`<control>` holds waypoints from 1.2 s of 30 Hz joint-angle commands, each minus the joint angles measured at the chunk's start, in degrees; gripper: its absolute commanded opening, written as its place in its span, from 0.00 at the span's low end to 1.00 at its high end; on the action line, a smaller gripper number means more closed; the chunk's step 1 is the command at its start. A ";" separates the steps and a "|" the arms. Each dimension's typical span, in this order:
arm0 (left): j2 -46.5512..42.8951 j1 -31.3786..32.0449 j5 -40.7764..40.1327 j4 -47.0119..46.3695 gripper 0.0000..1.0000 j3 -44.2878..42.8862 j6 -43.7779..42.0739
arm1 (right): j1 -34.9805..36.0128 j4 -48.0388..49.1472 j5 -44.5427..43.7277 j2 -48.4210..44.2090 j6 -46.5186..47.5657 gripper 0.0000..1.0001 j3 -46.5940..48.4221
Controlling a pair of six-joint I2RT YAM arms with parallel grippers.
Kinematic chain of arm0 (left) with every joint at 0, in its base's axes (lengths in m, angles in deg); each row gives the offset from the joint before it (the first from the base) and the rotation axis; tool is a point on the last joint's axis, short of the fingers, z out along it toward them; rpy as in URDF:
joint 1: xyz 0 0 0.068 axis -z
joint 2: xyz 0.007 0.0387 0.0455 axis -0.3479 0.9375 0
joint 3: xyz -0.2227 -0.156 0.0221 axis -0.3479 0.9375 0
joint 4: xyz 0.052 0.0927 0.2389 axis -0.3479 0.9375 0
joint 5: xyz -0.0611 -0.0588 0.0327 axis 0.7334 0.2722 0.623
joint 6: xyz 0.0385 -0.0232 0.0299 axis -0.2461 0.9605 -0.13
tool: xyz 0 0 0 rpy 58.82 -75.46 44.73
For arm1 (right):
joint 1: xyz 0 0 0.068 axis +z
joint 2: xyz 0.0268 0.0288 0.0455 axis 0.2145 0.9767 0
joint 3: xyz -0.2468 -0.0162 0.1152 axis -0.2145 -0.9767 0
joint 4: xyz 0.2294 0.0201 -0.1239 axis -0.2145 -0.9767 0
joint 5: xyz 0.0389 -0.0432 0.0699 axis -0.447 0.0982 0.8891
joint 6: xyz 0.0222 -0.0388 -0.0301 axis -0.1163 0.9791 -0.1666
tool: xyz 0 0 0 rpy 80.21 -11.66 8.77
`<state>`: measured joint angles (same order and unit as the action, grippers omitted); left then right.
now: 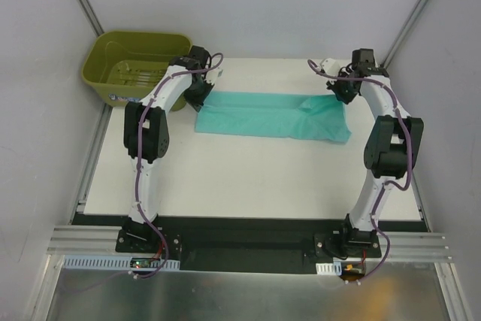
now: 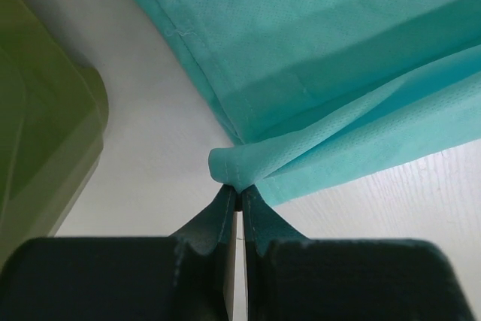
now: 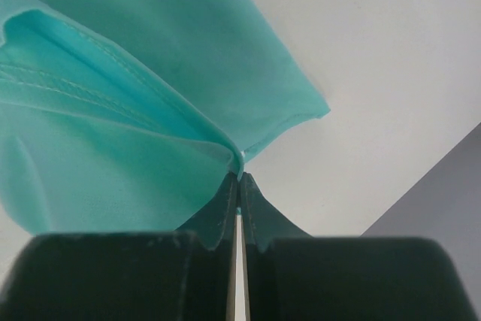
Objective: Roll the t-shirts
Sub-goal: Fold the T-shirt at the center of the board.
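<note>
T-shirt [image 1: 270, 116]: teal-green, lies on the white tabletop [image 1: 248, 178] in the upper middle of the overhead view. It is folded into a long flat band.

Long axis: runs left to right across the frame, with the right end sitting slightly lower than the left. The left part lies smooth. The right part shows diagonal creases and a raised fold. Which end is the neck cannot be told.

Left tool [image 2: 239, 197]: at the band's upper left corner. Jaws are clenched, with a small bunch of fabric pinched between the tips. In the left wrist view the cloth fans away from that pinch toward the upper right, and a stitched hem runs along its left edge.

Right tool [image 3: 239, 182]: at the band's upper right corner. Jaws are clenched on a fold of the shirt's edge. In the right wrist view double-stitched seams curve in from the left, and a corner of the cloth juts out to the right of the tips, over bare tabletop.

Tub [image 1: 135, 62]: olive-green, in the upper left of the overhead view, on the tabletop's far left corner, close to the left tool. It shows as a green mass at the left edge of the left wrist view, apart from the shirt.
</note>
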<state>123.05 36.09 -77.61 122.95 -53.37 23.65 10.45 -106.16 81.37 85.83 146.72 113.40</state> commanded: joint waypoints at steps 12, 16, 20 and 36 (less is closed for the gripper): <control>-2.60 1.32 -2.92 1.52 0.44 -3.42 1.47 | 2.81 6.22 -10.08 4.15 -13.54 0.51 8.33; -5.41 2.38 1.03 0.99 0.43 -0.88 -0.37 | 2.81 -0.77 -6.57 0.01 -12.67 0.54 5.33; -6.12 2.82 4.72 0.37 0.21 2.56 -1.95 | 2.73 -12.32 -1.64 0.10 -9.42 0.50 4.02; -1.82 4.66 2.00 -3.49 0.00 16.08 -4.59 | 6.58 -19.80 -8.48 16.79 -0.28 0.29 13.67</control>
<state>120.69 39.21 -74.50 119.08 -41.31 20.26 14.69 -123.43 76.73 98.90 143.07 121.01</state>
